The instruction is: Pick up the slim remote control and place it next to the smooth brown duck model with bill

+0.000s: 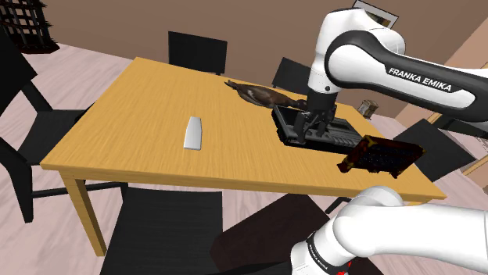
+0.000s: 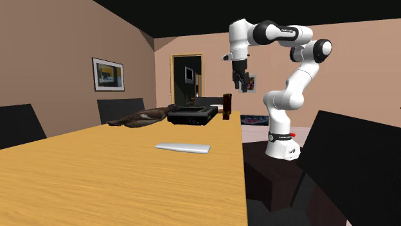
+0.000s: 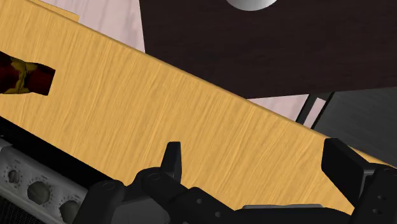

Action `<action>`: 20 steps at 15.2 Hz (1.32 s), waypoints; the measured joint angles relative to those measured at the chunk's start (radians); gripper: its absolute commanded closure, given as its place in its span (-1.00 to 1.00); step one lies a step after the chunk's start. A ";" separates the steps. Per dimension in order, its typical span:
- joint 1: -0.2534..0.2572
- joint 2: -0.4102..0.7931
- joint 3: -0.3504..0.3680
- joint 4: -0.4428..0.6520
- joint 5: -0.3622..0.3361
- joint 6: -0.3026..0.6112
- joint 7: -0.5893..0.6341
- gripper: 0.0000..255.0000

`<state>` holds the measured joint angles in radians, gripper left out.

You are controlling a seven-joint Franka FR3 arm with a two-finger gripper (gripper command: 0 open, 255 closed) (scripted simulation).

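Gripper [image 2: 241,85], fingers spread wide and empty, hangs high above and aside of the brown duck [image 1: 264,95]; pale slim remote [image 1: 193,132] lies flat on the wooden table [image 1: 133,117], well apart from that duck.

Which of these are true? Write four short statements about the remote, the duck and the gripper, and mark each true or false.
1. The remote lies flat on the table, apart from the duck. True.
2. The gripper is shut on the remote. False: it is open, holds nothing and hangs above the black device.
3. The duck is on the floor. False: it lies on the table, near the black device.
4. The black device has knobs on it. True.
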<state>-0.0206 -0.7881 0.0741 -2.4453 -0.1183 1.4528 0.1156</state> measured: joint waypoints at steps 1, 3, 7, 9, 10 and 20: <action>0.000 0.000 0.000 0.000 0.000 0.000 0.000 -1.00; 0.001 0.028 0.014 -0.002 0.018 0.033 0.030 -1.00; 0.001 0.131 0.054 0.011 0.063 0.138 0.116 -1.00; 0.002 0.188 0.079 0.020 0.086 0.194 0.166 -1.00; 0.001 0.220 0.088 0.027 0.093 0.224 0.187 -1.00; -0.008 0.550 0.180 0.168 0.126 0.467 0.407 -1.00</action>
<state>-0.0281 -0.2385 0.2538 -2.2772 0.0077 1.9194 0.5230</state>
